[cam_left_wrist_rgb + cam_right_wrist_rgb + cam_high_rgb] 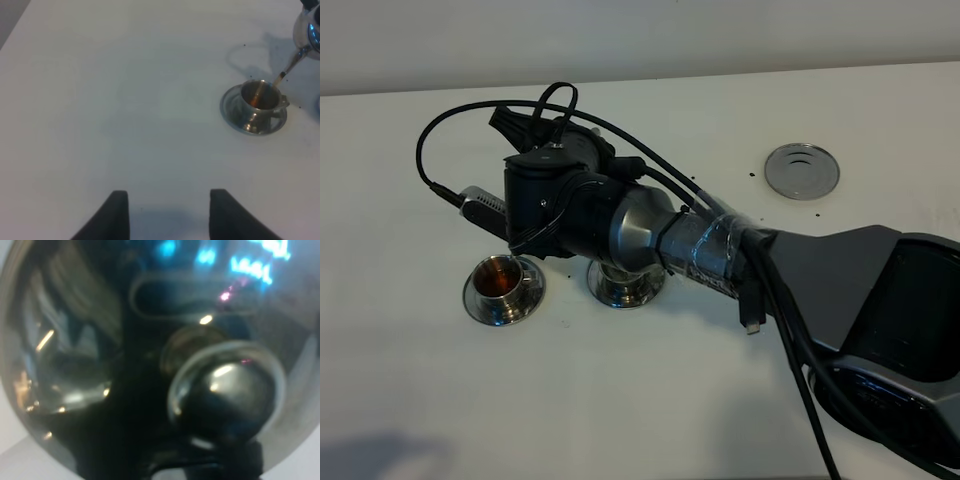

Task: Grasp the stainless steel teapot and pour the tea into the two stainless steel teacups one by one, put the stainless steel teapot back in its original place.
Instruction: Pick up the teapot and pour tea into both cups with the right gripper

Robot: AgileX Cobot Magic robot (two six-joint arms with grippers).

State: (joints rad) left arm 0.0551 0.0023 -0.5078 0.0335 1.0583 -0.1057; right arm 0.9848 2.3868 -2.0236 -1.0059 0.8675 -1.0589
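Left wrist view shows the stainless steel teapot [306, 30] held tilted in the air. Its thin spout [291, 61] is just above the first teacup [260, 96], which holds brown tea and stands on its saucer [235, 112]. The right gripper [555, 200] is closed on the pot. Its fingers are hidden under the housing, so the exact hold, probably the loop handle, cannot be confirmed. The left gripper [169, 197] stands partly open and empty, well apart from the cup.

Handling judgement: the pot is rigid polished steel, slippery, and moderately heavy with liquid, its weight off-centre when tilted. The handle is the proper hold. The knobbed lid [235, 385] may swing at a steep tilt.

Surroundings: the second teacup sits beside the first, with only its saucer [625, 285] visible beneath the right arm [720, 250]. A low wrist could strike it. The coaster disc [802, 170] lies well apart, with nothing on it. Small dark specks mark the table [100, 100] near the first cup.
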